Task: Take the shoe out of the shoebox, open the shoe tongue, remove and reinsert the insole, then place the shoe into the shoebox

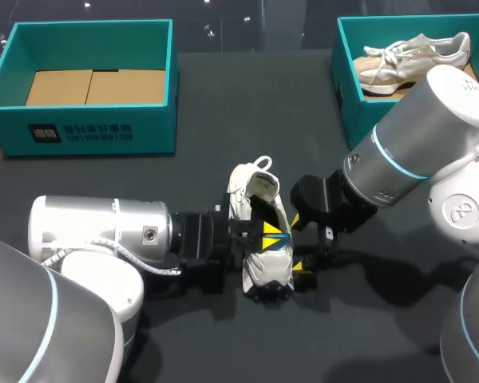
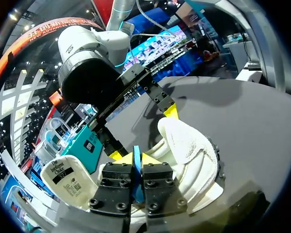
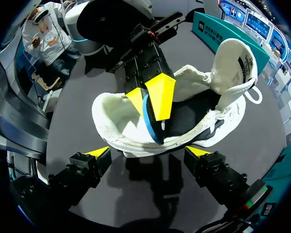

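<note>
White sneaker (image 1: pixel 254 267) sits mid-desk (image 1: pixel 223 104), toe to 12 o'clock. L hand (image 1: pixel 273 237), in from 9, is clamped on the blue insole (image 3: pixel 146 116) edge, prob. to pull it out. R hand (image 1: pixel 300 242) at 3, fingers apart, flanks the sidewall, likely bracing.

A dark grey table (image 1: pixel 247 104) lies under even light

A white shoe (image 1: pixel 242 199) lies on the dark surface (image 1: pixel 223 112). The left gripper (image 1: pixel 269 230) pinches its blue insole (image 1: pixel 280 238), and the right gripper (image 1: pixel 301 242) is spread beside it.
</note>
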`<state>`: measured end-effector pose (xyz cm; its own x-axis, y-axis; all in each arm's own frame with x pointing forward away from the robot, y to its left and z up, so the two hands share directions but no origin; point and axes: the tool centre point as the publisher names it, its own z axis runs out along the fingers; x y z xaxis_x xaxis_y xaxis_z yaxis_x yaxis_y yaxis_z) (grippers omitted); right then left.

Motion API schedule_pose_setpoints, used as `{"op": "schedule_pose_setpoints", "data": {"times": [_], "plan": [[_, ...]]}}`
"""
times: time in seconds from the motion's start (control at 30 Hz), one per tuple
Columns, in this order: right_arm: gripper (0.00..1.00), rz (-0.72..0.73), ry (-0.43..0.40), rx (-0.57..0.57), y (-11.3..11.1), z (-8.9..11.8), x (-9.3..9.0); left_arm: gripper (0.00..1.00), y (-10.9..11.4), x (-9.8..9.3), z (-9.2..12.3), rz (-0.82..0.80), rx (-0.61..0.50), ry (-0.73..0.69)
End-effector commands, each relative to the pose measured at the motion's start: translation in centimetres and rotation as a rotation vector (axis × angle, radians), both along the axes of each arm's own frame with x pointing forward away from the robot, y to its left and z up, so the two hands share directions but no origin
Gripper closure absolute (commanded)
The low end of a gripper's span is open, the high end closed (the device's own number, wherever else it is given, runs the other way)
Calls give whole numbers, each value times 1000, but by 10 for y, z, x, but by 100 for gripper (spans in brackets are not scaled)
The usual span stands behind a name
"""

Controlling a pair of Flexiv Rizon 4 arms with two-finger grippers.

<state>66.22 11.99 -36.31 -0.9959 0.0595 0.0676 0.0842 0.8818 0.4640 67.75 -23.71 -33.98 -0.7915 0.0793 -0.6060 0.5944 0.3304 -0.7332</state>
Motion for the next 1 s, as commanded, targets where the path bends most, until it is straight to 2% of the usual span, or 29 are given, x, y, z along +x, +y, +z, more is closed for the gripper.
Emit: {"op": "schedule_pose_setpoints", "data": {"times": [0.03, 0.1, 0.37, 0.43, 0.5, 0.53, 0.57, 0.83, 1.0], "plan": [[0, -1, -3, 1, 0, -1, -1, 71, 6, -7, 13, 0, 1, 6], [0, -1, -3, 1, 0, -1, -1, 66, 9, -10, 19, 4, -6, 5], [0, -1, -3, 1, 0, -1, -1, 68, 12, -19, 27, 0, -7, 6], [0, -1, -3, 1, 0, -1, -1, 74, 10, -18, 23, -3, 5, 15], [0, -1, -3, 1, 0, -1, -1, 87, 7, -17, 16, -10, 17, 29], [0, -1, -3, 1, 0, -1, -1, 97, 6, -16, 13, -14, 23, 34], [0, -1, -3, 1, 0, -1, -1, 100, 5, -15, 11, -18, 30, 38], [0, -1, -3, 1, 0, -1, -1, 100, 2, 1, -13, -7, 102, 23], [0, -1, -3, 1, 0, -1, -1, 100, 7, -1, -7, -11, 103, 21]]}}
